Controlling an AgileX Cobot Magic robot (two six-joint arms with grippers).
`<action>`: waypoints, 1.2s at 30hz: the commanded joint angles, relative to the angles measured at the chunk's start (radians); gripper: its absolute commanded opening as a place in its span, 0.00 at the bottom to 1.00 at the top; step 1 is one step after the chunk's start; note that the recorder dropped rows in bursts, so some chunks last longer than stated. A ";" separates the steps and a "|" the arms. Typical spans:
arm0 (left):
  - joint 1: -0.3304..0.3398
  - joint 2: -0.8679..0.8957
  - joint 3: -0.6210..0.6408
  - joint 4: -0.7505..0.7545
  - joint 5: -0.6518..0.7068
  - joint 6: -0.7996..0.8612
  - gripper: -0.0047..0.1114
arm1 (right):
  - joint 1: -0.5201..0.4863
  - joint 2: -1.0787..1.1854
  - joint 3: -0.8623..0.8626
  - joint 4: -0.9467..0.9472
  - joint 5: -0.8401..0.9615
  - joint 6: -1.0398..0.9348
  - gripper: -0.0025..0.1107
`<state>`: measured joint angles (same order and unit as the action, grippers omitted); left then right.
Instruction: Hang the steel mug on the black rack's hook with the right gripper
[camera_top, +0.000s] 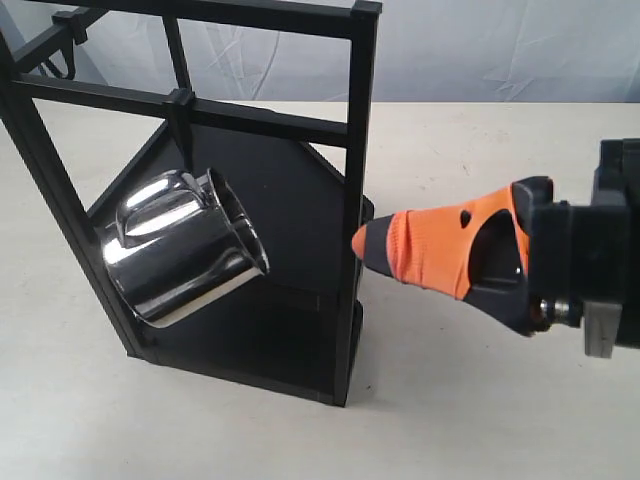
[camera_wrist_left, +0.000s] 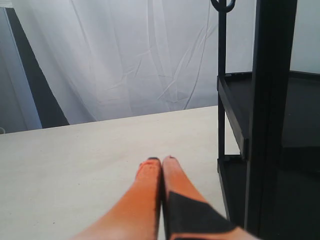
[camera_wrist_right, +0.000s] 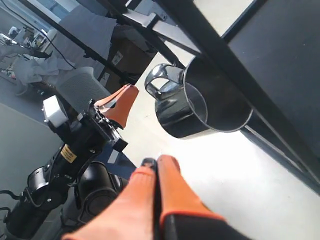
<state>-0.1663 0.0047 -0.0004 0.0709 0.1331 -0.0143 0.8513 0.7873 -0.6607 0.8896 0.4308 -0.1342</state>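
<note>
On the black rack (camera_top: 357, 200), the steel mug (camera_top: 185, 250) is hanging tilted from the hook (camera_top: 181, 125) by its handle, free of any grip. Just beside the rack's front post, the right gripper (camera_top: 362, 241) is showing its orange fingers pressed together, empty. Hanging step is appearing complete; next move is calling only for a clear retreat.

The steel mug (camera_top: 185, 250) is gleaming mirror-silver, showing dark and white reflections, against the matte black rack (camera_top: 352, 130) and its equally black hook (camera_top: 180, 105). The right gripper (camera_top: 362, 243) is showing bright orange fabric over black parts, and the left gripper (camera_wrist_left: 161, 161) is wearing the same orange with a black patch. The worktop (camera_top: 480, 420) is showing pale cream, with a white curtain (camera_wrist_left: 125, 55) hanging behind.
</note>
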 joint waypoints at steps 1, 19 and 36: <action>-0.005 -0.005 0.000 0.001 -0.005 -0.002 0.05 | -0.002 -0.014 0.002 -0.214 -0.100 -0.005 0.02; -0.005 -0.005 0.000 0.001 -0.005 -0.002 0.05 | -0.681 -0.578 0.614 -0.546 -0.394 0.004 0.02; -0.005 -0.005 0.000 0.001 -0.005 -0.002 0.05 | -0.915 -0.787 0.661 -0.582 -0.213 0.002 0.02</action>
<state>-0.1663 0.0047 -0.0004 0.0709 0.1331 -0.0143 -0.0563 0.0073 -0.0036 0.3169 0.2166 -0.1261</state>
